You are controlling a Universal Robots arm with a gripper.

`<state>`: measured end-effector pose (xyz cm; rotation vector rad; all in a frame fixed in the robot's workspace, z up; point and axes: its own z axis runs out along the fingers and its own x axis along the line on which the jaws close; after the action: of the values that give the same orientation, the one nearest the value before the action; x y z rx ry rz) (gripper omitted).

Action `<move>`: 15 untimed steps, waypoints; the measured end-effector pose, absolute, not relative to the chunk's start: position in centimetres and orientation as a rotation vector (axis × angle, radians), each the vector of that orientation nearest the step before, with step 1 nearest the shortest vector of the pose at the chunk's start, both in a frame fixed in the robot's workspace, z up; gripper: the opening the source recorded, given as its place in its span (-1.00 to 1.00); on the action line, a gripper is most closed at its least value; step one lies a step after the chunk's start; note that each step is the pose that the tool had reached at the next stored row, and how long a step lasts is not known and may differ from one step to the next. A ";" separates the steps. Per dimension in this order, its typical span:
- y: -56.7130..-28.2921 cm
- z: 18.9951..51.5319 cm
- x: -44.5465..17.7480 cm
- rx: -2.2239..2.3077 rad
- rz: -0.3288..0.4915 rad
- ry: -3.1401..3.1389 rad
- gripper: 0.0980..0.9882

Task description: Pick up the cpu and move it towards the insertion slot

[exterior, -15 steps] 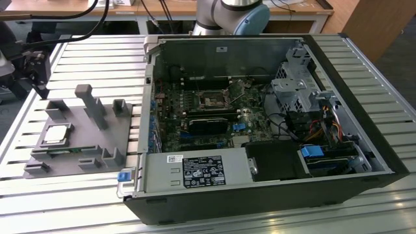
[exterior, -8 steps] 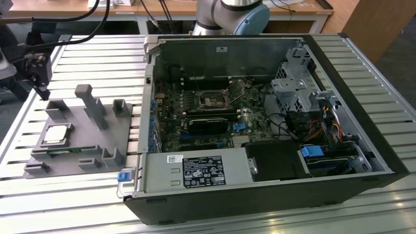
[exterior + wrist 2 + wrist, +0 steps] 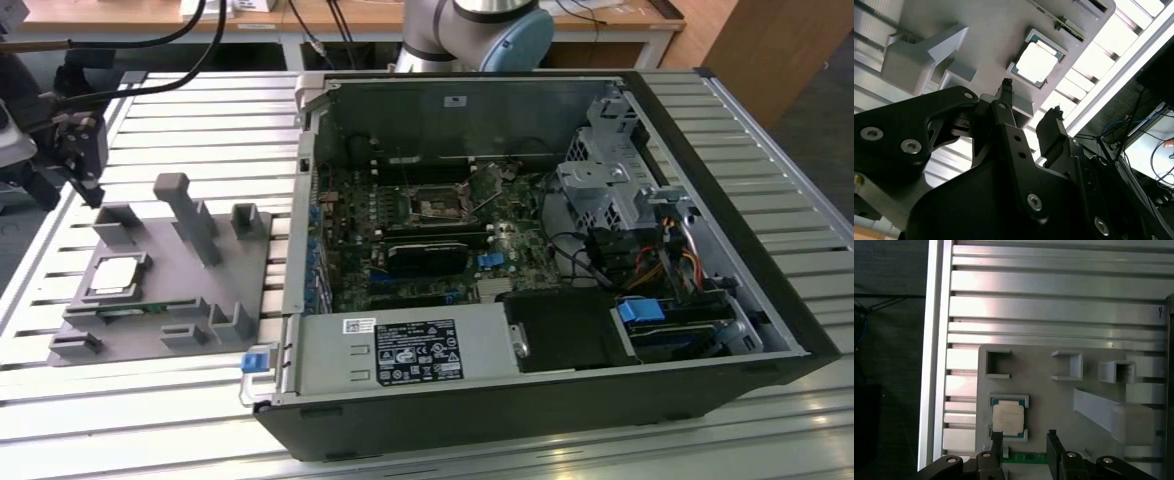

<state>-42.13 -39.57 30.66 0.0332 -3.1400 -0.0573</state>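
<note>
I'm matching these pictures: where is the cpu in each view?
Exterior view: the cpu sits in the grey fixture at the exterior view's left.
Second wrist view: cpu in its fixture pocket, just beyond the open end effector.
First wrist view: cpu in the same pocket, beside the green memory stick.
Shared landmark: the grey fixture.

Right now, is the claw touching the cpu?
Apart. In the exterior view the claw hangs clear of the cpu, which lies in the grey fixture.
</note>
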 end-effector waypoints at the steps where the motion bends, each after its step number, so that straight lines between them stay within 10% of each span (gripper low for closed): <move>1: -39.6 30.6 -42.1 0.033 -0.057 -3.140 -0.15; 15: -39.6 30.2 -42.1 0.033 -0.057 -3.140 -0.15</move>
<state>-42.13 -39.57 30.21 0.0333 -3.1400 -0.0573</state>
